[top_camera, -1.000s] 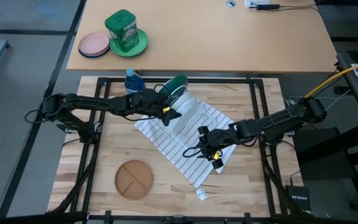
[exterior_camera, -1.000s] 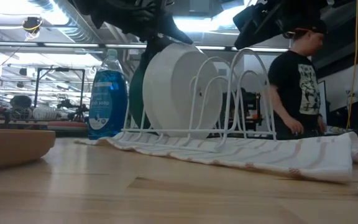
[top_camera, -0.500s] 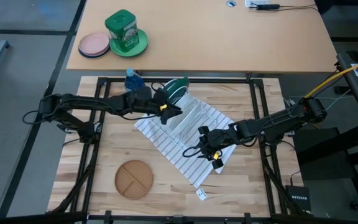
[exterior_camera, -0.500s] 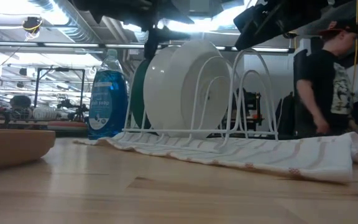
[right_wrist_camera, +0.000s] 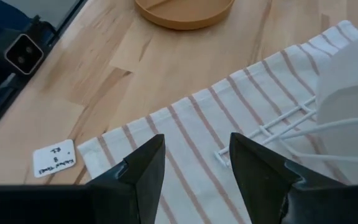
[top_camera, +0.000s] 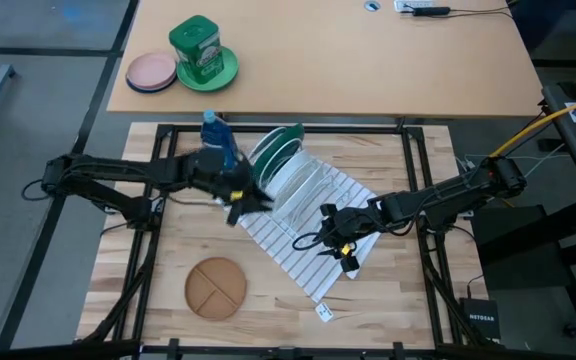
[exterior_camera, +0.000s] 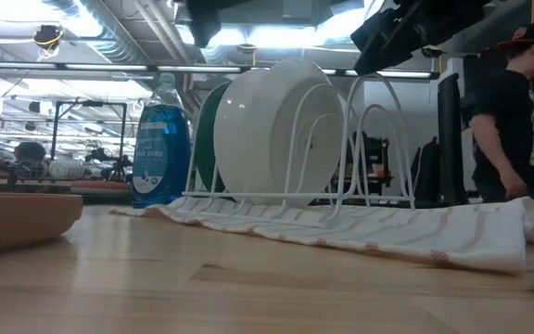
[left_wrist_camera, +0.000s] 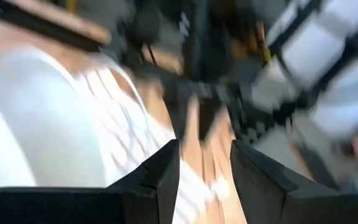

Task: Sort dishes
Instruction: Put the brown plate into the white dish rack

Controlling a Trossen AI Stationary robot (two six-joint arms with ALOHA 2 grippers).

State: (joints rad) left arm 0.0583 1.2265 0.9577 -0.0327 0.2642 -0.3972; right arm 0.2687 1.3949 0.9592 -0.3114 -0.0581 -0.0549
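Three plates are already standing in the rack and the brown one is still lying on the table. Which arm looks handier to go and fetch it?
Probably the left. The left gripper, open and empty, sits just beside the rack on the side facing the tan-brown plate. The right gripper, also open, hangs over the striped towel, farther across.

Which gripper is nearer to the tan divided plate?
Left. The left gripper hangs up-table of the tan plate; the right gripper is farther, over the striped towel.
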